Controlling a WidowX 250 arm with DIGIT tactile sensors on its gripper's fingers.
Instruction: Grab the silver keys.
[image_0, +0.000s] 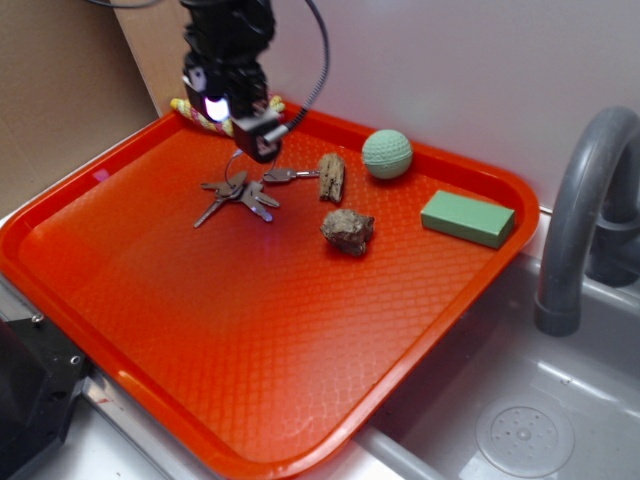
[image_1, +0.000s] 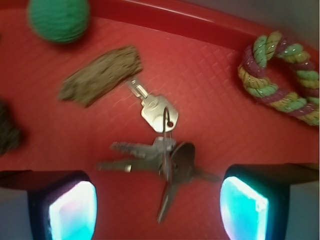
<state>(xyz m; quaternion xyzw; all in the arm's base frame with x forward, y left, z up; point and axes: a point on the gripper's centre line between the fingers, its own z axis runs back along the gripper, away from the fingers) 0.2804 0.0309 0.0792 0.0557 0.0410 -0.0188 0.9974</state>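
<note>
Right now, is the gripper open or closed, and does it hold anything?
Gripper: open, holding nothing; its two fingers stand apart on either side of the silver keys, which lie on the red tray.

red tray (image_0: 150, 330) with bark stick (image_1: 100, 75), rock (image_0: 347, 231), green ball (image_0: 387, 154), green block (image_0: 467, 218), rope toy (image_1: 280, 80); grey faucet (image_0: 580, 220)

On the red tray (image_0: 150, 330) lay 1 bunch of silver keys (image_0: 243, 195), 1 brown bark-like stick (image_0: 331, 177) just beside it, 1 dark rough lump (image_0: 347, 231), 1 green ball (image_0: 387, 154), 1 green block (image_0: 467, 218) and 1 braided rope ring (image_1: 280, 80) at the tray's far rim.
</note>
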